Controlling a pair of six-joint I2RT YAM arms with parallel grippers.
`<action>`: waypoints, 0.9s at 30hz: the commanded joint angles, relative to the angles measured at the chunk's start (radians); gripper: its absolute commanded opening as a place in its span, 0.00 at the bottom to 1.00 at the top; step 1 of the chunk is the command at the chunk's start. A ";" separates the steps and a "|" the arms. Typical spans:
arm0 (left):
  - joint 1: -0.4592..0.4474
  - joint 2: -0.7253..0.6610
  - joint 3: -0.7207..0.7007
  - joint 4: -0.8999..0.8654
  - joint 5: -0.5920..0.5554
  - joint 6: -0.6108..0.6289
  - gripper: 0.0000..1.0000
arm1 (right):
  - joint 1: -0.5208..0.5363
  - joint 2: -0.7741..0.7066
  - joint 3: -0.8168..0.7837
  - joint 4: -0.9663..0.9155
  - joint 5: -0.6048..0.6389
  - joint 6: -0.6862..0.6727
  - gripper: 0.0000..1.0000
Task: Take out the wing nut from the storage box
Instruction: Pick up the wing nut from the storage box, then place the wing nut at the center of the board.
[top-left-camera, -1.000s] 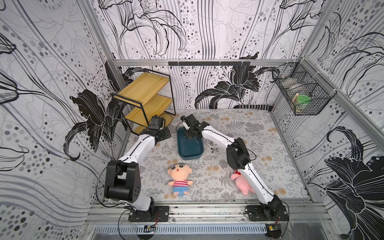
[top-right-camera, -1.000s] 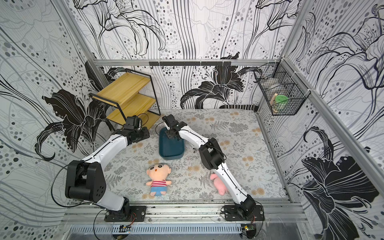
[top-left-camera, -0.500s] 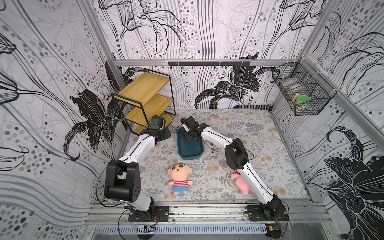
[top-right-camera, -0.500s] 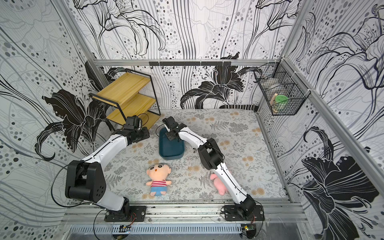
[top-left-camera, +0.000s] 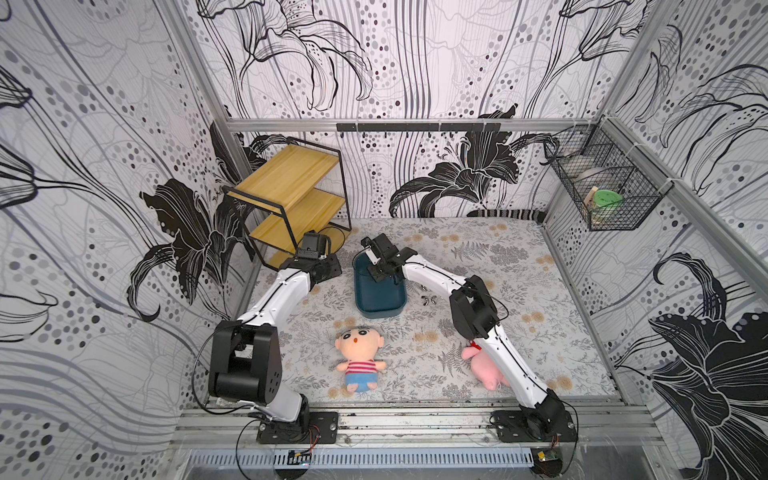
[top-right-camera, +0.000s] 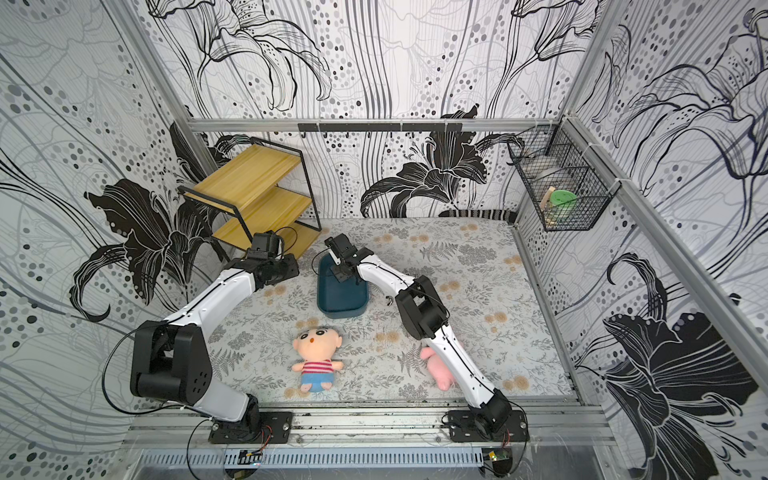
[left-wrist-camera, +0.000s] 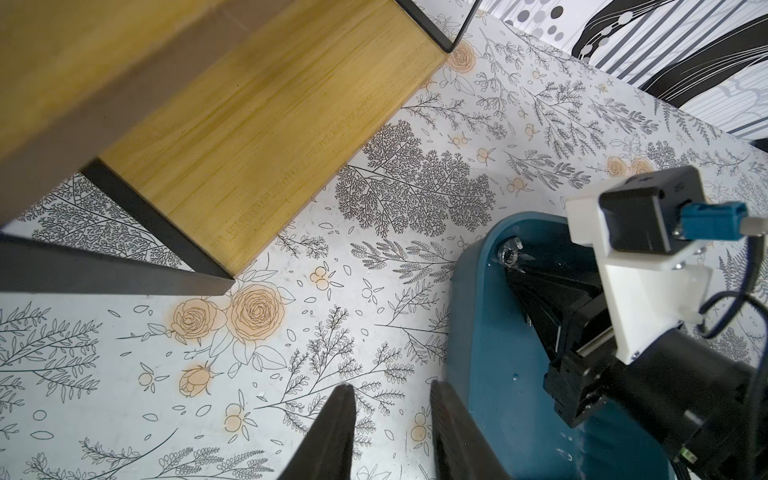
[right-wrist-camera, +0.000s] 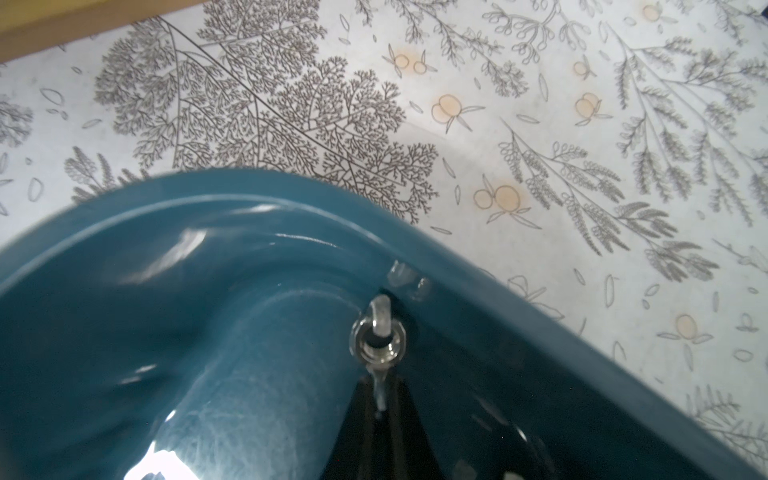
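Nearest the rail, a striped boy doll (top-left-camera: 359, 357) and a pink plush (top-left-camera: 484, 370) lie flat on the flowered desk (top-left-camera: 478, 249). They are well apart from the work and seem to play no part in it.

Farther back at mid-desk sits the storage box (top-left-camera: 380, 305), its long side running near to far. Two small metal pieces (top-left-camera: 428, 300) lie on the desk just right of it. They may be nuts already out, though they are too small to tell.

To the left of the box's far end hovers the left gripper (left-wrist-camera: 390, 388), low over the desk. Its jaws are partly apart with nothing between them. It looks parked clear of the box so the other arm has room, and close enough to steady the wall if the box slides.

The right gripper (right-wrist-camera: 379, 399) slants down into the far end of the box. It is closed on the wing nut (right-wrist-camera: 378, 340), pinching one flat wing, while the ring and the other wing stand free beyond the tips. That hold makes sense: a wing is the one thin, flat part narrow jaws can clamp. The nut also sits close against the box wall, so the approach has to come from the open inner side. Whether the nut has left the box floor I cannot tell, but it is inside the box and not yet out.

Farthest back stand the wooden shelf (top-left-camera: 291, 183) at the left and a wire basket (top-left-camera: 606, 195) on the right wall, both untouched.
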 joint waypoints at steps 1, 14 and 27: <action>-0.001 -0.001 0.008 0.016 0.004 0.005 0.37 | 0.000 -0.063 -0.047 -0.017 -0.010 -0.011 0.03; -0.008 -0.007 0.006 0.021 0.009 -0.002 0.37 | 0.000 -0.274 -0.207 0.030 -0.026 0.004 0.00; -0.068 0.018 0.059 -0.004 -0.039 0.002 0.37 | -0.039 -0.571 -0.442 -0.038 -0.057 0.073 0.00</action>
